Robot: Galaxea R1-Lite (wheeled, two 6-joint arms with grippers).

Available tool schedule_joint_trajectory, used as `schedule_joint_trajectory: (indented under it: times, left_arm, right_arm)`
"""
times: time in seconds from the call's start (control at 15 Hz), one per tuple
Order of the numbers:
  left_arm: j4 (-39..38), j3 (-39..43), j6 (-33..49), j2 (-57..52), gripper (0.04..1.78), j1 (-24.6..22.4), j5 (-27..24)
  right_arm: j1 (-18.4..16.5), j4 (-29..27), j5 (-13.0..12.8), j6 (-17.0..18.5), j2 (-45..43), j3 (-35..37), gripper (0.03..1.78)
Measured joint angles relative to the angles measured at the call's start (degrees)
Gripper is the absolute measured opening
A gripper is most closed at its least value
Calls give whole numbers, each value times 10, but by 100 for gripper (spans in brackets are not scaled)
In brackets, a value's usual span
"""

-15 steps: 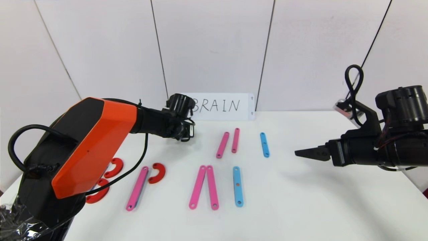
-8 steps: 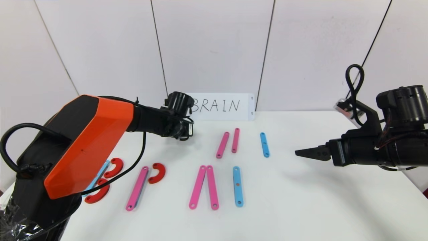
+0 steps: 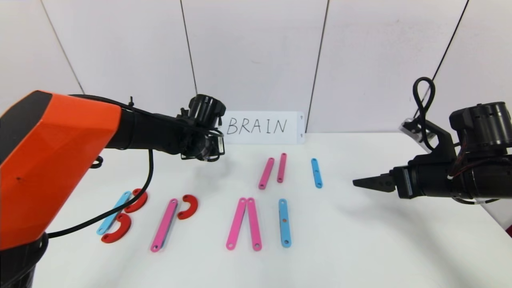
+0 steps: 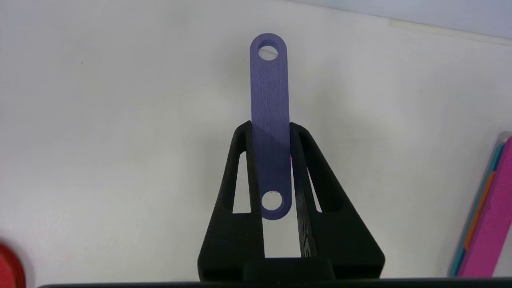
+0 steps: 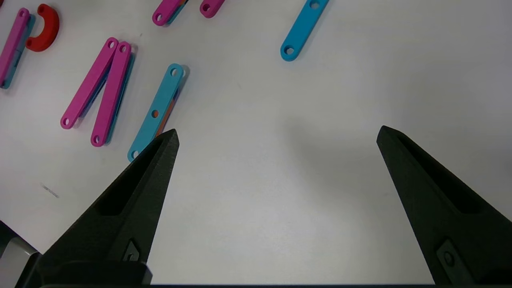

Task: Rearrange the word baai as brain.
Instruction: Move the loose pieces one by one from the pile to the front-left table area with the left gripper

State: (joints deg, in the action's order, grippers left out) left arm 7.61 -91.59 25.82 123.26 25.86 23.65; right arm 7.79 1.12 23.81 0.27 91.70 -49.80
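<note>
Left wrist view: left gripper (image 4: pixel 270 132) fingers (image 4: pixel 240 168) clenched on a purple strip (image 4: pixel 269 100), held above the white tabletop (image 4: pixel 120 120) (one holed end poking past the tips). Right gripper (image 5: pixel 276 136) fingers spread wide, holding nothing, hovering over bare tabletop at the right. Remaining letters (image 3: pixel 244 228) lying flat toward the near edge: light-blue strip (image 3: pixel 114 212) touching two red half-rings (image 3: pixel 136 202), pink strips, blue strips. Behind, a white card (image 3: pixel 262 127) reading BRAIN.
</note>
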Motion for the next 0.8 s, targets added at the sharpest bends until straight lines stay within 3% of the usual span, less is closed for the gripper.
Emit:
schedule_joint_trajectory:
  times: [0.2, 0.53, 0.8]
  left_arm:
    - [23, 73, 63, -61, 27, 29, 41]
    - [166, 121, 191, -122, 27, 61, 87]
    - [176, 175, 280, -136, 27, 89, 107]
  right_arm:
    - [1, 0, 0, 0, 1, 0, 174]
    - [1, -1, 0, 0, 1, 0, 174]
    - [1, -1, -1, 0, 1, 1, 174]
